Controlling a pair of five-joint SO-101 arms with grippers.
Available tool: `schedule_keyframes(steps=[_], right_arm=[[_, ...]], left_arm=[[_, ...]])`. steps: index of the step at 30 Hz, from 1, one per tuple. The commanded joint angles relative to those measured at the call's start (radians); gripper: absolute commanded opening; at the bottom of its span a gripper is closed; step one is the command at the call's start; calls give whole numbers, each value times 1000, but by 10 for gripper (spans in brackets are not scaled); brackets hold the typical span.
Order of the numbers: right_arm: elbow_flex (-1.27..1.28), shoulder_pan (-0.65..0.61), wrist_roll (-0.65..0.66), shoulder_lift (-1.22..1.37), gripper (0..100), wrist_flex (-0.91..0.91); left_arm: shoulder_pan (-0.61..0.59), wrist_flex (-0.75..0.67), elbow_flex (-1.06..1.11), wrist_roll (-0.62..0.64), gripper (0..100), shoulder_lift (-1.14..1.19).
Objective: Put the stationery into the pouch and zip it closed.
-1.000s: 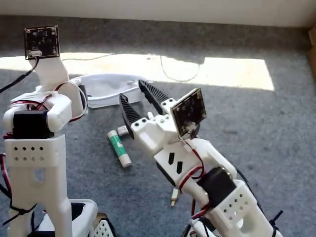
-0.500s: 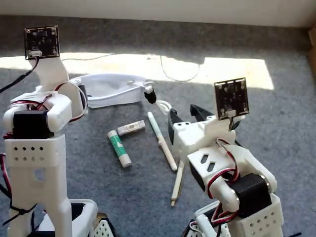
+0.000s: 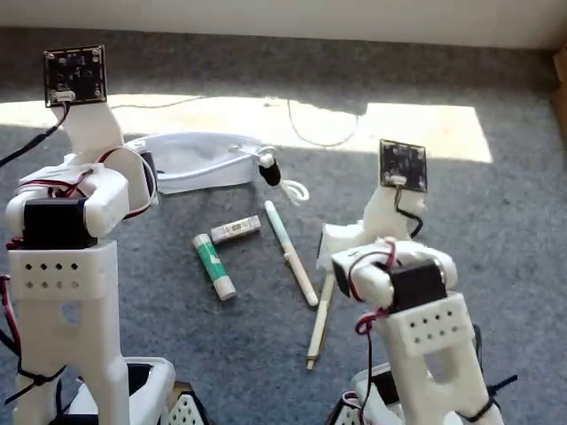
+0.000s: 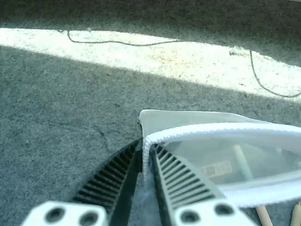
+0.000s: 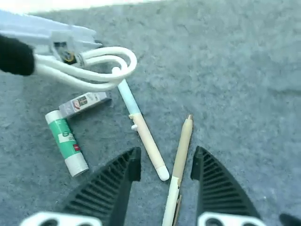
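Left gripper [image 4: 145, 150] pinches the pouch [image 4: 221, 150] rim; my spread right gripper [image 5: 167, 157] should next close on the tan pen [image 5: 185, 134], at the pouch's five o'clock.

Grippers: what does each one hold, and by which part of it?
The left gripper pinches the pouch by its zipper edge, near one end. The right gripper is open, holding nothing.

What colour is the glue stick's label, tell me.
Green; the glue stick shows best in the right wrist view.

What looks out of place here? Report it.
Nothing damaged. The glue stick, small white tube, teal pen and beige pen lie scattered on the carpet, outside the pouch, whose edge the left gripper pinches.
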Motion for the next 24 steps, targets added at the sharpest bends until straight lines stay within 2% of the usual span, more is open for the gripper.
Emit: schedule_keyframes(steps=[1,14,24], right_arm=[[-4,12,-34,168,173,-76],[7,16,-34,478,173,-211],[-2,16,-34,688,173,-219]], left_arm=[[8,-12,24,2,7,7],[8,-12,25,2,7,7],[8,-12,25,2,7,7]])
